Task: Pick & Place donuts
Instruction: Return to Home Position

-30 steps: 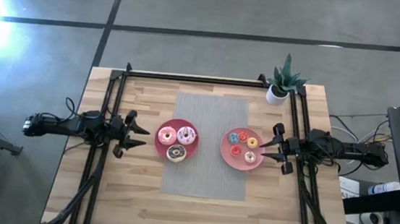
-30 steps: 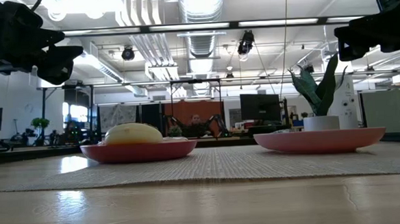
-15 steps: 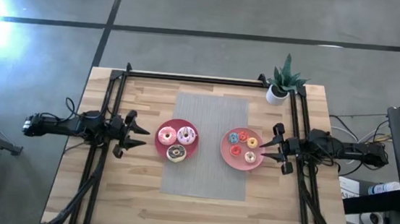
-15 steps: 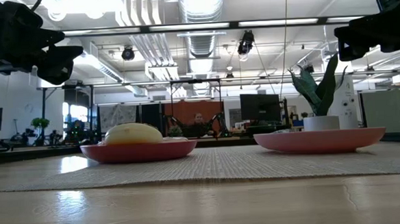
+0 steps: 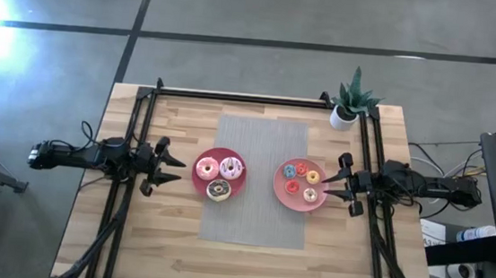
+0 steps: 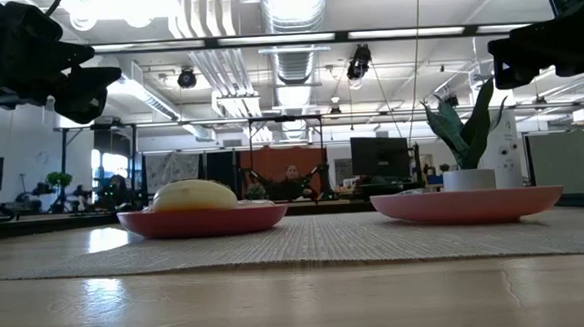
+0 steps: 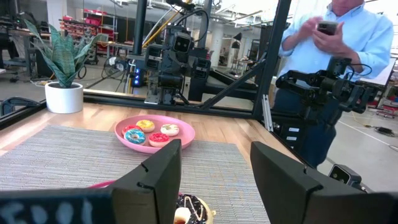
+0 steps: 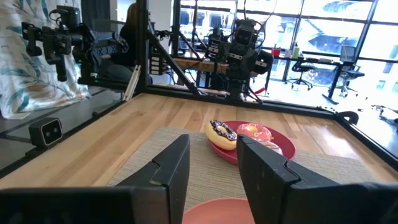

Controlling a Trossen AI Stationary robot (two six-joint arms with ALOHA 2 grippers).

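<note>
you have two pink plates: the left plate [image 5: 199, 180] carries two pink-iced donuts [image 5: 207, 167] and a chocolate donut [image 5: 218, 189]; the right plate [image 5: 280, 185] carries a blue donut [image 5: 289, 171], red donuts [image 5: 292, 187], an orange donut [image 5: 313, 176] and a pale yellow donut [image 5: 310, 195]. your grey woven mat [image 5: 255, 225] lies on the light wood table [image 5: 166, 249]. both arms are black. the green plant [image 5: 356, 92] has a white pot [image 5: 342, 118].

Overhead, we look straight down; low, level across the table [image 5: 175, 250]; each wrist camera faces the opposite arm. All share both plates [image 5: 219, 174].
</note>
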